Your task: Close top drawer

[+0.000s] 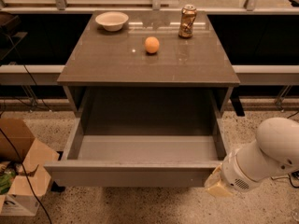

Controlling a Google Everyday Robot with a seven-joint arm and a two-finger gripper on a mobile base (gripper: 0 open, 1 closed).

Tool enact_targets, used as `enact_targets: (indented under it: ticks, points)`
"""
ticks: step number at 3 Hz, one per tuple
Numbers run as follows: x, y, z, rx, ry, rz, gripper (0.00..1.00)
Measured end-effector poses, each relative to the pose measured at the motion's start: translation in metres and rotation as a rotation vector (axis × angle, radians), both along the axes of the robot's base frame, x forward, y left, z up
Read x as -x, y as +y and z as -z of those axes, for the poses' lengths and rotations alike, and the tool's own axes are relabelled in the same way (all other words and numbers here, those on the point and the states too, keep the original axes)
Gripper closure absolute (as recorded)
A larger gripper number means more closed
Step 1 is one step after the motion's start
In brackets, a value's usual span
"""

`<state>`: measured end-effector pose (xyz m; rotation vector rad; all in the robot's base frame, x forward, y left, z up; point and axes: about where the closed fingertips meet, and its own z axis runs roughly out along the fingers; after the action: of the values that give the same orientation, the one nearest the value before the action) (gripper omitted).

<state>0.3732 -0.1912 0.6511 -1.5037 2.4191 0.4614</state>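
The top drawer (140,148) of the brown-topped cabinet (149,64) is pulled far out towards me, wide, grey and empty inside. Its flat front (126,174) runs across the lower part of the view. My white arm comes in from the lower right. My gripper (216,185) is at the drawer front's right end, at or just past the corner, with only its pale tip showing. I cannot tell whether it touches the front.
On the cabinet top stand a white bowl (112,20), an orange (152,45) and a drink can (187,21). An open cardboard box (21,169) sits on the speckled floor at the left. A cable (23,171) hangs there. Dark shelving lies behind.
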Motion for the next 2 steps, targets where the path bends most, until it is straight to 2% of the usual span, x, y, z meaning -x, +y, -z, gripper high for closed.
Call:
enact_targets:
  ticks: [1,2]
  points:
    - [-0.0364,0.0049,-0.0055,-0.004,-0.070,-0.010,1.00]
    - [-0.0371,0.0047,-0.0057,-0.004,-0.073,-0.011,1.00]
